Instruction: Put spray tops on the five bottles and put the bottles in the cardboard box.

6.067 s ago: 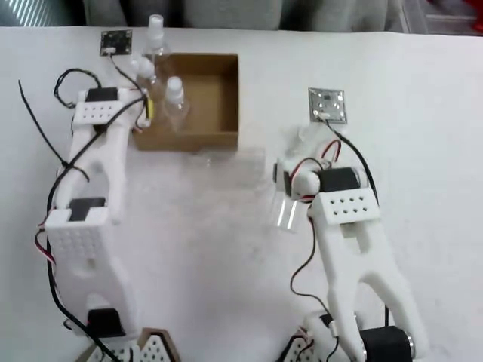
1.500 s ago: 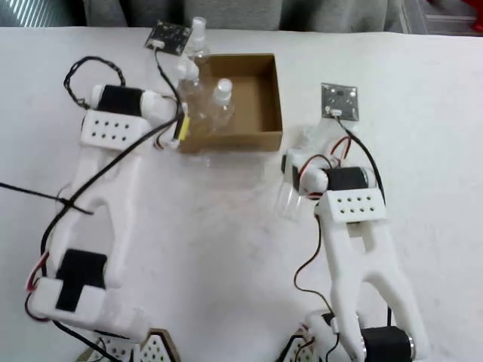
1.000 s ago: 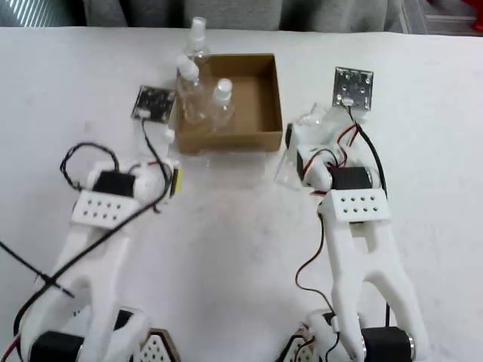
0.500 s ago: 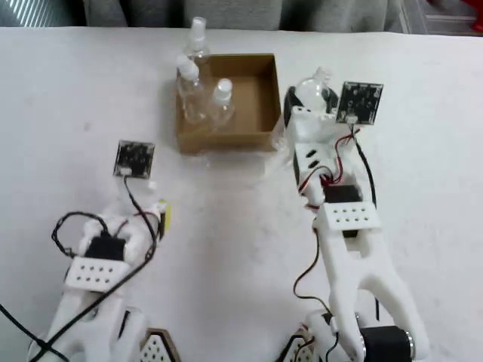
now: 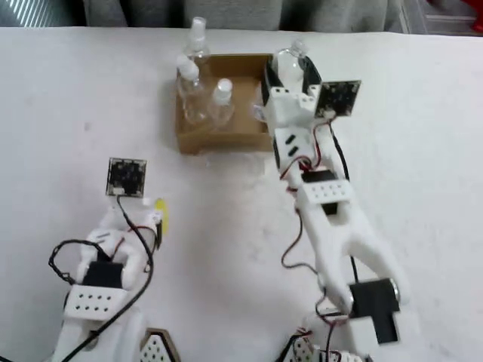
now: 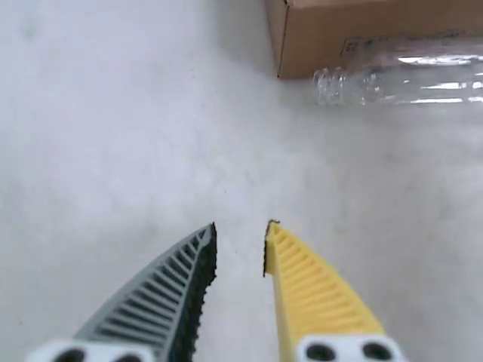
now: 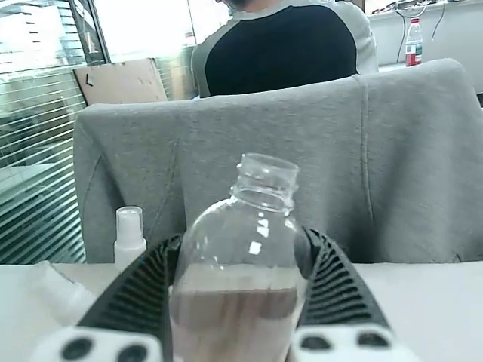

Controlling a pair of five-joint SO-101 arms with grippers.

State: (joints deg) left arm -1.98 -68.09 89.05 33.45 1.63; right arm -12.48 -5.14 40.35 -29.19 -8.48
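The white table carries the cardboard box toward its far side, open side up. Two bottles with spray tops stand upright in the box's left half. The rear bottle is against the left wall, and the front bottle is just beside it, toward the middle. A third topped bottle stands in the box too, at its far left corner. A lying bottle, clear and with no top on its threaded neck, rests on its side just beside an outer wall of the box, with its neck near the box's corner.

The right arm stretches up to the box's right wall. The right gripper is clamped on the held bottle, one finger on each side of its body. This bottle is upright with an open neck and sits at the box's far right corner. Whether it is over the rim or just outside cannot be told.

The left arm sits low by the near edge. The left gripper has its grey and yellow fingers a narrow gap apart with nothing between them, above the table and well apart from the box.
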